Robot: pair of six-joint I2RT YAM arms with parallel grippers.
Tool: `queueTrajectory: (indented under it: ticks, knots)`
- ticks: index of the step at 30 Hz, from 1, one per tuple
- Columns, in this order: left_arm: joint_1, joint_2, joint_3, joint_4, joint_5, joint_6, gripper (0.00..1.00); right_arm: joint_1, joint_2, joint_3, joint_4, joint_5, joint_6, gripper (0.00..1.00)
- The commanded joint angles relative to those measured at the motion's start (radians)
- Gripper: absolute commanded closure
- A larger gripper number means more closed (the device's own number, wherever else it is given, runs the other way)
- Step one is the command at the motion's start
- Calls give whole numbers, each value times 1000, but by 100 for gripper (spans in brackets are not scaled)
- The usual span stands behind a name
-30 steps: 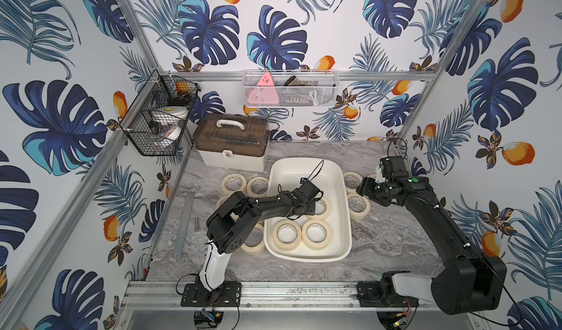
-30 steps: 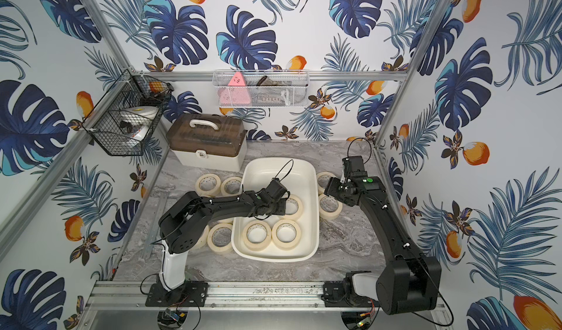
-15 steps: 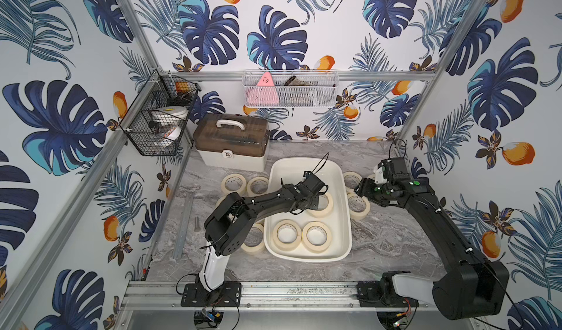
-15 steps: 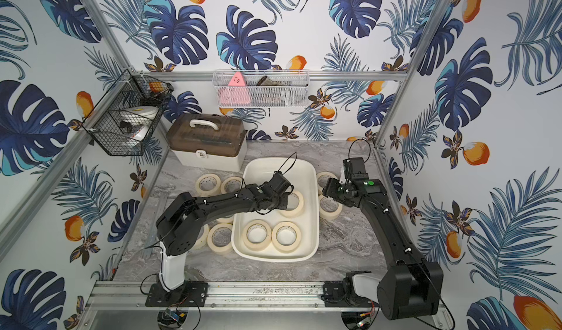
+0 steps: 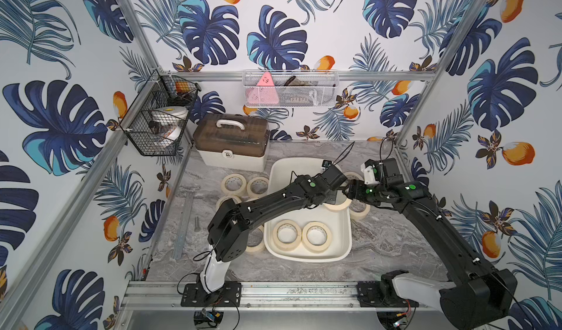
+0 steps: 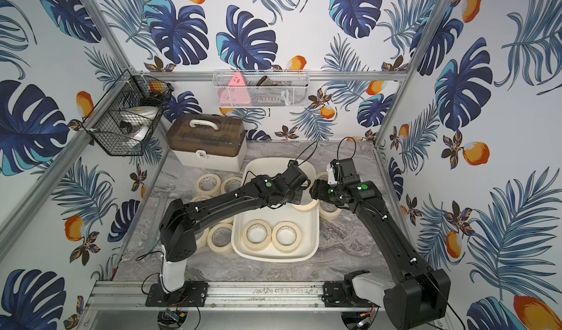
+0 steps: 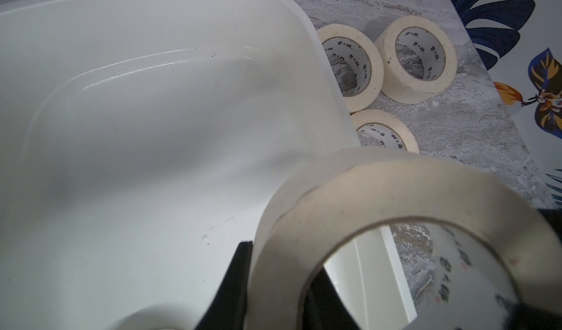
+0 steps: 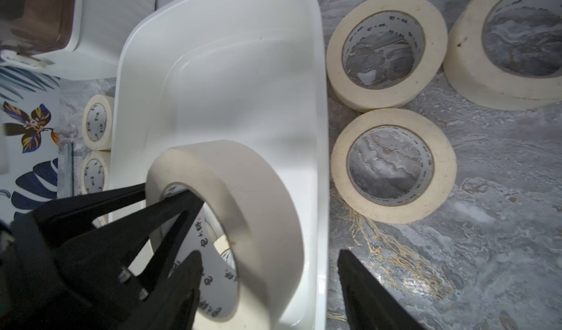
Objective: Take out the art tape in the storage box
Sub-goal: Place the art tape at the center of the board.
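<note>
1. Now the left gripper (image 8: 168, 191) pinches the wall of one cream-beige masking-tape roll (image 8: 243, 191), held on edge over the right rim of the shallow off-white plastic storage tub (image 8: 228, 54).
2. The right gripper (image 8: 269, 252) stands spread wide, close beside that roll.
3. Two more tape rolls (image 5: 287, 234) lie flat inside the tub; other tape rolls (image 8: 392, 164) rest on the grey marble tabletop (image 8: 486, 252) beside it.

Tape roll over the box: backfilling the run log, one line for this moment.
left hand shut on tape roll | roll tilted over storage box | right hand open near it | two rolls in box
</note>
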Motion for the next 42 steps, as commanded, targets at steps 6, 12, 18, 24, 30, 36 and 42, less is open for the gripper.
queueTrajectory:
  ticks: [6, 12, 18, 24, 30, 36, 42]
  knots:
    - [-32, 10, 84, -63, -15, 13, 90, 40, 18, 7, -9, 144, -4, 27]
    - [-38, -1, 99, -70, -12, 11, 89, 47, 15, 3, -11, 227, 2, 37]
    - [-37, 17, 108, -93, -15, 13, 89, 50, 5, 4, -4, 220, -5, 53]
    - [-37, 19, 97, -87, 0, 10, 88, 51, 18, 8, -11, 222, -15, 81]
    - [-38, -43, 40, -44, 20, 8, 60, 48, 16, 6, -9, 233, -21, 100]
    - [-37, -149, -31, -12, 11, 21, 32, 49, 17, 1, -10, 275, -17, 100]
    - [-37, -247, -102, 30, 2, 34, 18, 29, 12, -6, -26, 358, 35, 100]
